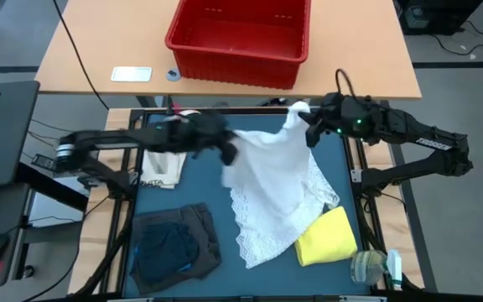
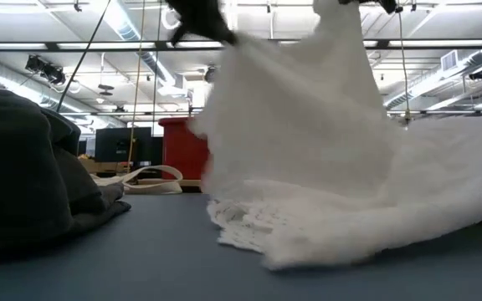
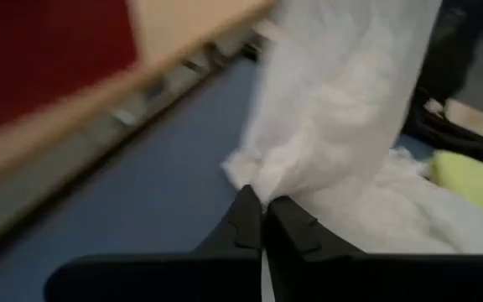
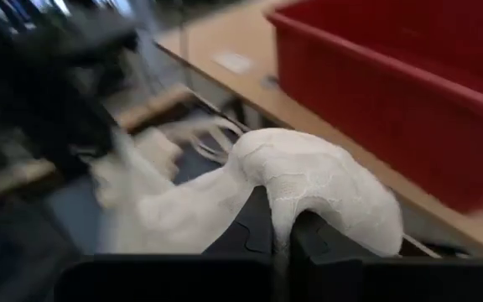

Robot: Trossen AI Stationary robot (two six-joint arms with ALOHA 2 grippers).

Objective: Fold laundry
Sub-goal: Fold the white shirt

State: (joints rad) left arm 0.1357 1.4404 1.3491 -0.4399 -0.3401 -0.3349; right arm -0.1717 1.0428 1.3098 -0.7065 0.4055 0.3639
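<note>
The large white lacy garment [image 1: 271, 189] is held up between my two grippers over the blue table top [image 1: 191, 189], and its lacy lower hem [image 2: 249, 230] trails on the table. My left gripper [image 1: 229, 153] is shut on its left upper part. My right gripper [image 1: 311, 130] is shut on its far right end. A yellow garment [image 1: 325, 236] lies at the near right. A dark grey garment [image 1: 193, 225] with a blue one [image 1: 162, 250] on it lies at the near left. My left gripper pinches a bunched bit of the white garment's edge [image 3: 262, 191] between its two shut fingers, coming from the table's left and slanting down. The cloth rises clear of the table there and runs toward the other gripper. How many layers it has I cannot tell. My right gripper pinches a gathered end of the white garment [image 4: 285, 220] between its shut fingers, coming from the table's right and slanting down. A lump of cloth [image 4: 325, 180] bulges over the fingertips. From there the garment hangs down toward the table.
A red bin [image 1: 237, 38] stands on the wooden table beyond the far edge, with a small white card [image 1: 131, 74] beside it. A cream tote bag [image 1: 162, 172] lies at the left, under my left arm. A clear plastic item with green trim [image 1: 377, 265] sits at the near right corner.
</note>
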